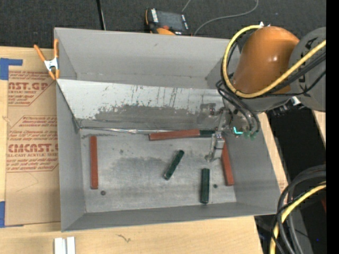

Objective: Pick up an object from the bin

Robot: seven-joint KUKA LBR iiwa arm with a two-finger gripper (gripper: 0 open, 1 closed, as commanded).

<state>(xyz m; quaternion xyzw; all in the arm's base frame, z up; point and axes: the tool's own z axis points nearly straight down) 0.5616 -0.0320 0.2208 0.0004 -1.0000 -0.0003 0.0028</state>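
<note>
Reddish-brown flat stick (227, 166) lies along the foot of the grey metal bin's (159, 62) sloped right wall, probably slid down there. The gripper (216, 148) hangs low just over its upper end, so it seems the likeliest pick. Whether the gripper is open or grasping anything I cannot tell.

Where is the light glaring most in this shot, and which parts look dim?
Camera view: a soft sheen on the robot's glossy orange dome cover; the grey metal bin's sloped back wall is brightest; its scratched floor looks duller.
</note>
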